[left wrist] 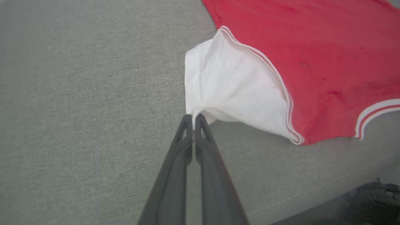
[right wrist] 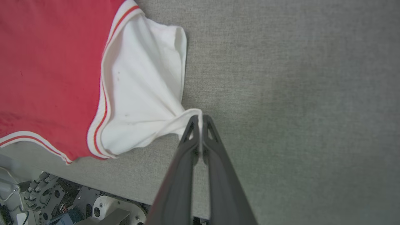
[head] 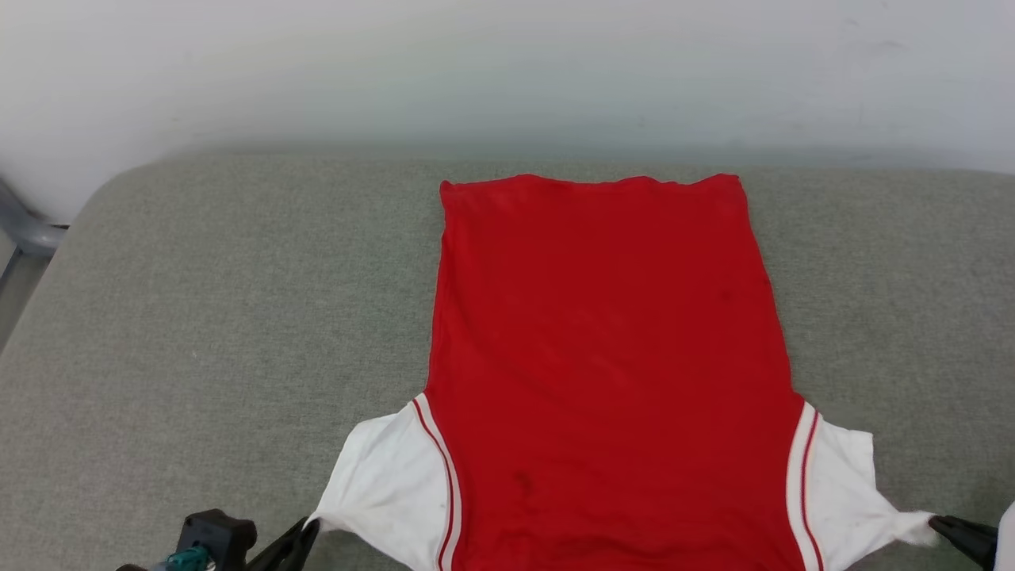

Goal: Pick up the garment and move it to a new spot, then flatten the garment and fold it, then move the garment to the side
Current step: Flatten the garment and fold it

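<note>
The garment (head: 610, 357) lies spread flat on the grey cushion, plain red side up, hem toward the wall and white sleeves toward me. My left gripper (head: 305, 530) is shut on the tip of its left white sleeve (left wrist: 231, 90), pinched between the dark fingertips (left wrist: 187, 122). My right gripper (head: 940, 525) is shut on the tip of the right white sleeve (right wrist: 143, 90), the cloth drawn to a point between its fingers (right wrist: 195, 123). Both sleeves are pulled outward. Any lettering is hidden underneath.
The grey cushioned surface (head: 222, 333) reaches wide on both sides of the garment. A white wall (head: 507, 71) runs behind it. A grey metal frame (head: 24, 230) stands at the far left. My own base (right wrist: 62, 203) shows beneath the cushion's near edge.
</note>
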